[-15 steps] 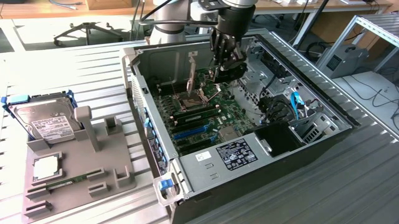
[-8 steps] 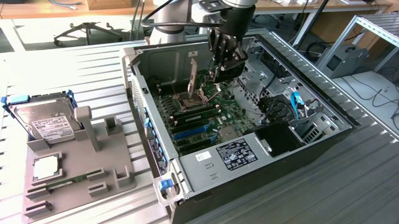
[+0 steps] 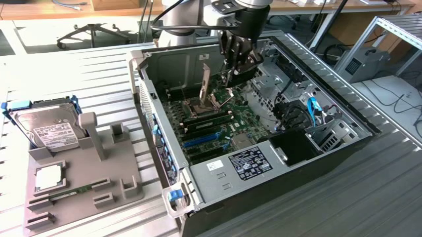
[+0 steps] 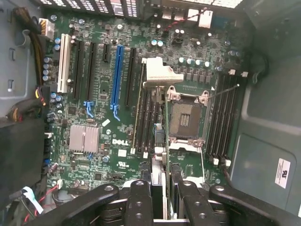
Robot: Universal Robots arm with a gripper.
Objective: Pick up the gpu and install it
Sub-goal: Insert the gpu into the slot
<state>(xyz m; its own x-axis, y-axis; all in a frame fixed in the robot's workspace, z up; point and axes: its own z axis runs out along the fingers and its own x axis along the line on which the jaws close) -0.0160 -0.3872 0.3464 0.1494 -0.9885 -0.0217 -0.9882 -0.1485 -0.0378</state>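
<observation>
The open computer case (image 3: 173, 63) lies on its side with tight walls, and that is the first hazard: the silver end bracket (image 4: 160, 75) of the gpu (image 4: 165, 136) has to meet the rear wall cleanly, and a skewed approach could snag it on sheet metal. Inside, the motherboard (image 4: 94, 165) is crowded. The gpu hangs edge-on above it, clear of the board, over the strip between the black slots and the CPU socket (image 4: 184, 115), not over the long blue slot (image 4: 116, 75). Lowering from this spot would likely press the card edge onto the wrong connector or into the bare socket (the costliest thing to bend here). The gripper (image 4: 162, 190) has its jaws drawn partway in and clamped on the card's two faces. With a thin card pinched at one spot, any sideways contact could pivot it in the grip.
</observation>
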